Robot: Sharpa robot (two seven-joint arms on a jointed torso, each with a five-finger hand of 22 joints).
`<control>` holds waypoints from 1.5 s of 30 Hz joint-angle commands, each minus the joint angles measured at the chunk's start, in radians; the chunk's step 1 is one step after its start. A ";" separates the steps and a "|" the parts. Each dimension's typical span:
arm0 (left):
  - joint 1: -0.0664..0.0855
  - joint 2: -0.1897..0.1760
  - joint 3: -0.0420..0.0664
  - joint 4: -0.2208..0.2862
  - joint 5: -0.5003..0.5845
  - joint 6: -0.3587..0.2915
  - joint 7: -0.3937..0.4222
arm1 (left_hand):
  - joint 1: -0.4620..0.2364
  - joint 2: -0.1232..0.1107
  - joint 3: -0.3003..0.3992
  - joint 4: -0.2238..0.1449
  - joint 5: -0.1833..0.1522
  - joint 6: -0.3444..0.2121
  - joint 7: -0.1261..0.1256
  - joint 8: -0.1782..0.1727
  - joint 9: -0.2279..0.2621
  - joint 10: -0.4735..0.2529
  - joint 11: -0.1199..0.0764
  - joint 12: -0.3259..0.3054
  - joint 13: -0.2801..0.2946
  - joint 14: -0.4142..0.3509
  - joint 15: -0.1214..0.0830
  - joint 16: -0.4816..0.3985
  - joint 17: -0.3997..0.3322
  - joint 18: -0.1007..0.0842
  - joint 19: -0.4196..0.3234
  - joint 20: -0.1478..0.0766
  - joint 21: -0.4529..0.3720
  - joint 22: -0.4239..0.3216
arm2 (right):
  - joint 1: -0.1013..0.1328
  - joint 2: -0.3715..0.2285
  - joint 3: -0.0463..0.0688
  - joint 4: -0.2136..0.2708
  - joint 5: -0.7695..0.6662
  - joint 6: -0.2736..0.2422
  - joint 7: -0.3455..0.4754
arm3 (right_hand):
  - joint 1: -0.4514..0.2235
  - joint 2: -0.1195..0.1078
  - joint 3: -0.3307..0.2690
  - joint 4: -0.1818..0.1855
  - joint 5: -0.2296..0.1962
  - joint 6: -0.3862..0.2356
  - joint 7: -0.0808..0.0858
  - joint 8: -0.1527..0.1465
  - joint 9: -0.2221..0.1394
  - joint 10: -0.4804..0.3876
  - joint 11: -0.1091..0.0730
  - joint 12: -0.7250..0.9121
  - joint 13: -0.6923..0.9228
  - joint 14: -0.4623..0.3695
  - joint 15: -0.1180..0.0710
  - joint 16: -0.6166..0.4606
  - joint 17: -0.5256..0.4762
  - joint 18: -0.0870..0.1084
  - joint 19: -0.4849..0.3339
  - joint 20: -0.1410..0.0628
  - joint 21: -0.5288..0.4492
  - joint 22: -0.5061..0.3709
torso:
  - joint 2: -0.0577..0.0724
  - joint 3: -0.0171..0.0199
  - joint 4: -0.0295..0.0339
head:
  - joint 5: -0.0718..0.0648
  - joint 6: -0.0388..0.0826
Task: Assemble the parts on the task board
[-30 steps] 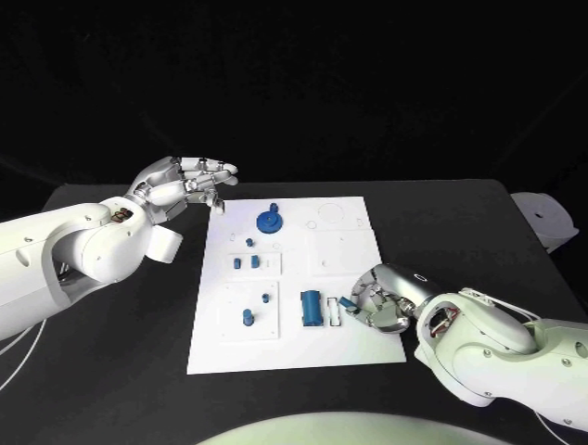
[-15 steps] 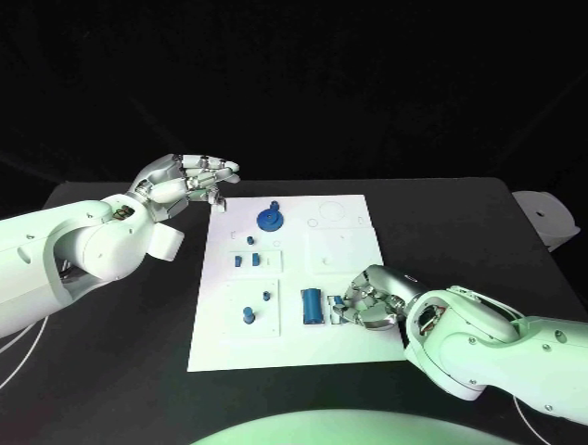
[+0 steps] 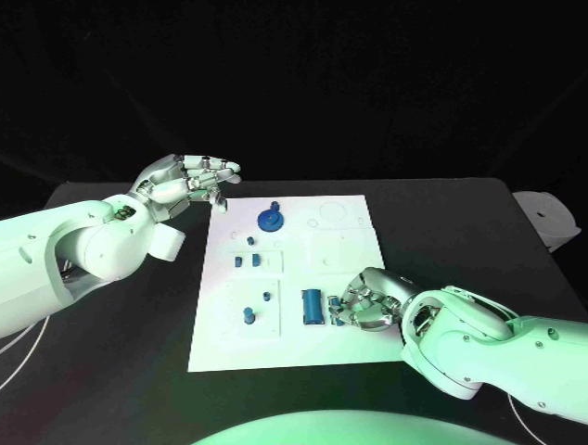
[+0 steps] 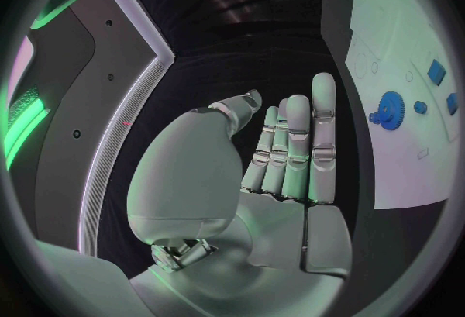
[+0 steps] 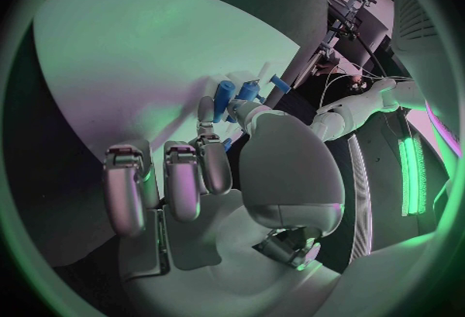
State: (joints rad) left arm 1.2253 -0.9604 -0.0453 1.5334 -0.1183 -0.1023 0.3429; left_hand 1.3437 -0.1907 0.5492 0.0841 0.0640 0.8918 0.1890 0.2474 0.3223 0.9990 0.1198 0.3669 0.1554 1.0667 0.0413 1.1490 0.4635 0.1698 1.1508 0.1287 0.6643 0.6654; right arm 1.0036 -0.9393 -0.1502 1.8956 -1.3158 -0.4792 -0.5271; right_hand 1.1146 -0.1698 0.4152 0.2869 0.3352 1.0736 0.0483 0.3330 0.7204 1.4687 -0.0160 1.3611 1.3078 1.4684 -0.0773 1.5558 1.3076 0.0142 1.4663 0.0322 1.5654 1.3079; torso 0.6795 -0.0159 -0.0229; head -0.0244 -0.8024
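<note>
The white task board (image 3: 341,236) lies in the middle of the table. On it are a blue gear (image 3: 270,220) at the far end, small blue parts (image 3: 248,260) along its left column, and a blue cylinder (image 3: 313,306) near the front. My right hand (image 3: 370,301) hovers over the board's near right part, right of the cylinder, its fingers closed on a small blue part (image 5: 227,145) that is mostly hidden. The cylinder (image 5: 224,94) lies just past the fingertips (image 5: 205,109). My left hand (image 3: 187,181) hovers off the board's far left corner, holding nothing, fingers (image 4: 312,131) extended.
A white object (image 3: 545,218) sits at the table's right edge. Bare black table (image 3: 468,232) lies right of the board, and more to its left under my left arm.
My right hand has moved left over the board's near part, closer to the blue cylinder, and its fingers have curled tighter. The left hand has stayed in place.
</note>
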 commanded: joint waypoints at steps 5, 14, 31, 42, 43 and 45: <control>0.001 0.002 0.001 0.003 0.006 0.018 0.004 | 0.001 0.007 -0.003 0.005 -0.005 -0.005 0.001 -0.004 -0.001 -0.007 0.002 0.005 -0.001 -0.005 0.002 0.006 -0.001 0.014 0.007 -0.002 -0.005 -0.002 | -0.001 0.008 0.000 -0.008 -0.010 0.003 0.000 | -0.020 -0.003 -0.018 0.003 -0.016 -0.005 0.004 0.003 0.000 0.033 -0.005 0.000 0.168 0.095 -0.006 0.000 0.231 -0.014 0.105 -0.008 0.005 0.263 | 0.000 -0.0005 0.0004 | 0.001 0.001; 0.001 0.001 0.001 0.003 0.006 0.017 0.004 | 0.001 0.007 -0.003 0.006 -0.005 -0.005 0.001 -0.004 -0.001 -0.008 0.002 0.006 -0.001 -0.005 0.002 0.006 -0.002 0.014 0.007 -0.002 -0.006 -0.002 | -0.001 0.012 0.000 -0.011 -0.015 -0.004 0.002 | -0.099 -0.002 -0.107 0.006 -0.135 -0.010 0.004 0.005 0.002 0.030 -0.005 -0.006 0.167 0.095 -0.005 -0.002 0.229 -0.014 0.105 -0.007 0.005 0.263 | 0.000 -0.0006 -0.0002 | 0.002 0.001; 0.001 -0.001 0.001 0.002 0.006 0.017 0.003 | 0.001 0.007 -0.003 0.006 -0.005 -0.005 0.001 -0.004 -0.001 -0.008 0.002 0.006 -0.001 -0.005 0.002 0.006 -0.002 0.014 0.007 -0.002 -0.006 -0.002 | -0.001 -0.045 0.001 0.027 -0.061 0.017 0.096 | -0.046 0.007 -0.169 0.001 -0.161 -0.016 0.002 0.010 0.004 0.033 -0.006 0.001 0.171 0.096 -0.007 0.001 0.234 -0.014 0.105 -0.008 0.005 0.263 | 0.000 0.0003 -0.0024 | 0.004 0.006; 0.000 0.000 0.001 0.001 0.006 0.018 0.004 | 0.001 0.007 -0.003 0.006 -0.005 -0.005 0.001 -0.004 -0.001 -0.008 0.002 0.006 -0.001 -0.005 0.002 0.006 -0.002 0.014 0.007 -0.002 -0.006 -0.002 | -0.002 -0.074 0.001 0.038 -0.102 0.094 0.136 | -0.009 -0.001 -0.189 0.001 -0.144 -0.016 0.003 0.010 0.002 0.033 -0.005 0.000 0.171 0.096 -0.006 0.001 0.235 -0.014 0.105 -0.007 0.005 0.263 | -0.001 0.0007 -0.0021 | 0.003 0.011; 0.000 0.000 0.001 0.001 0.006 0.018 0.004 | 0.001 0.007 -0.003 0.006 -0.005 -0.005 0.001 -0.004 -0.001 -0.008 0.002 0.006 -0.001 -0.005 0.002 0.006 -0.002 0.014 0.007 -0.002 -0.006 -0.002 | -0.002 -0.075 0.001 0.038 -0.103 0.095 0.137 | -0.009 -0.001 -0.189 0.001 -0.144 -0.016 0.003 0.010 0.002 0.032 -0.005 0.000 0.171 0.096 -0.006 0.001 0.235 -0.014 0.105 -0.007 0.005 0.263 | 0.000 0.0003 -0.0008 | 0.002 0.010; 0.000 0.000 0.001 0.000 0.006 0.018 0.004 | 0.000 0.007 -0.004 0.007 -0.005 -0.005 0.001 -0.004 -0.001 -0.009 0.002 0.007 -0.001 -0.005 0.002 0.006 -0.002 0.014 0.008 -0.002 -0.007 -0.003 | -0.003 -0.075 0.001 0.037 -0.104 0.097 0.136 | -0.008 -0.001 -0.189 0.001 -0.143 -0.016 0.003 0.010 0.002 0.033 -0.005 0.001 0.171 0.096 -0.006 0.002 0.236 -0.014 0.105 -0.007 0.005 0.263 | 0.000 0.0002 -0.0005 | 0.001 0.010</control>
State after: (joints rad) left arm 1.2253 -0.9622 -0.0453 1.5322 -0.1182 -0.1003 0.3407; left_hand 1.3437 -0.1907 0.5464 0.0870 0.0640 0.8918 0.1890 0.2474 0.3223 0.9990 0.1198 0.3669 0.1556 1.0667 0.0414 1.1490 0.4628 0.1698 1.1508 0.1287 0.6643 0.6631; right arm 1.0024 -1.0143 -0.1496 1.9319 -1.3899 -0.4246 -0.4186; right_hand 1.0979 -0.1713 0.2313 0.2880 0.1881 1.0634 0.0510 0.3404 0.7236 1.4688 -0.0159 1.3610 1.3074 1.4684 -0.0771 1.5558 1.3073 0.0142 1.4663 0.0324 1.5654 1.3074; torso 0.6787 -0.0152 -0.0248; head -0.0221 -0.7919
